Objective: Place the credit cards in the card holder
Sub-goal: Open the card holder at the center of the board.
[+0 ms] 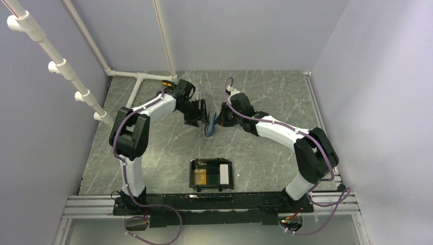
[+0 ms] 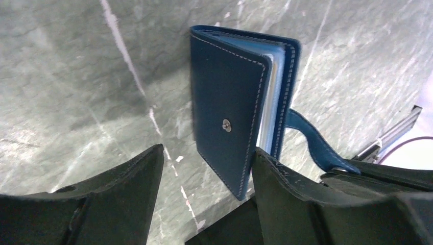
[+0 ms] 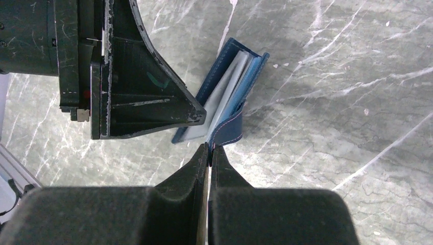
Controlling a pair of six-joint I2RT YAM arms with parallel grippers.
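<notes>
One card holder (image 1: 212,161), long axis front-to-back — left tool (image 2: 207,153) released, right tool (image 3: 209,148) clenched on wallet strap (image 3: 229,131).

We record a grey table (image 1: 275,153) with a white-veined stone pattern. Directly on it, toward 6 o'clock, a shallow black tray (image 1: 211,160) sits flat and square to the near edge. At 11 o'clock a white pipe (image 1: 153,76) runs along the surface, with a small yellow-and-black item (image 1: 166,81) just beside it. Near centre a blue wallet (image 1: 211,124) stands on edge; we cannot confirm that it touches the table.
</notes>
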